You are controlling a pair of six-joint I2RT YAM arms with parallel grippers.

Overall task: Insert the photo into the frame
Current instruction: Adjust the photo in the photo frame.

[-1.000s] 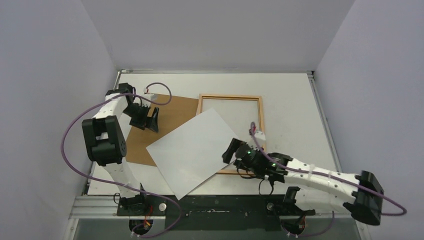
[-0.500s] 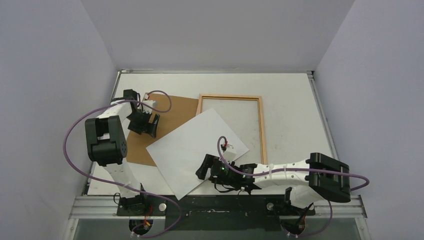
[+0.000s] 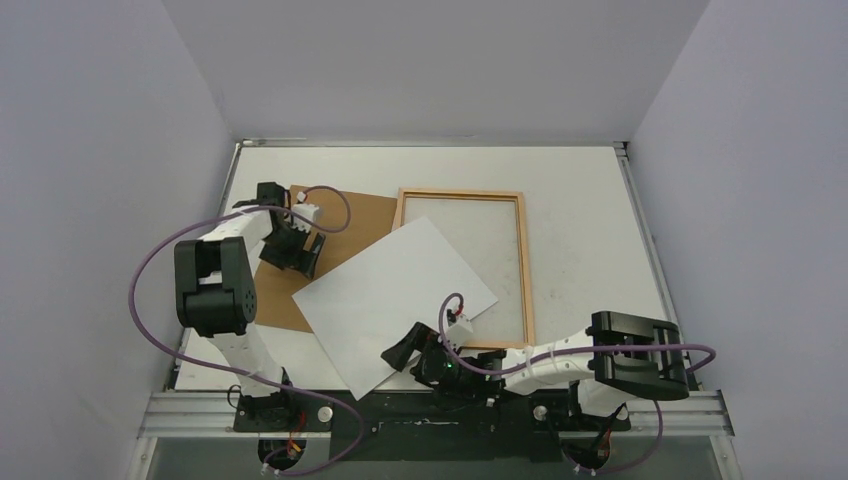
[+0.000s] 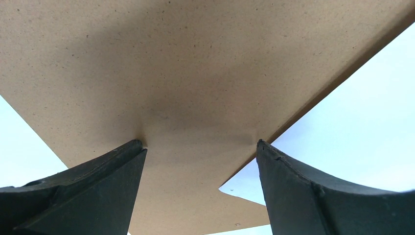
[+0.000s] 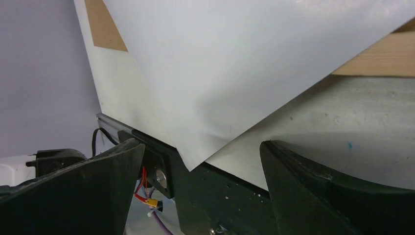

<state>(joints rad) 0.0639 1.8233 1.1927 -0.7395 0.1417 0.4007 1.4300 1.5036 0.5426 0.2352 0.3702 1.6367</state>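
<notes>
Task barely begun. The photo (image 3: pixel 395 300) is not yet inserted: it lies white side up, skewed, overlapping the frame (image 3: pixel 460 192) at its near-left corner and the brown board (image 3: pixel 345 225). The right gripper (image 5: pixel 200 152) gapes empty at the photo's near corner; the left gripper (image 4: pixel 200 147) hangs released over the board.

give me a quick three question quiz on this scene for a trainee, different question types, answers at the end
1. Short answer: which side of the photo faces up?
2. True or false: the photo lies askew, covering the near-left corner of the frame.
3. Multiple choice: the open right end effector brackets which part of the photo? A the near corner; B the far corner; C the middle.

Key: 1 the plain white back; 2 true; 3 A
</notes>
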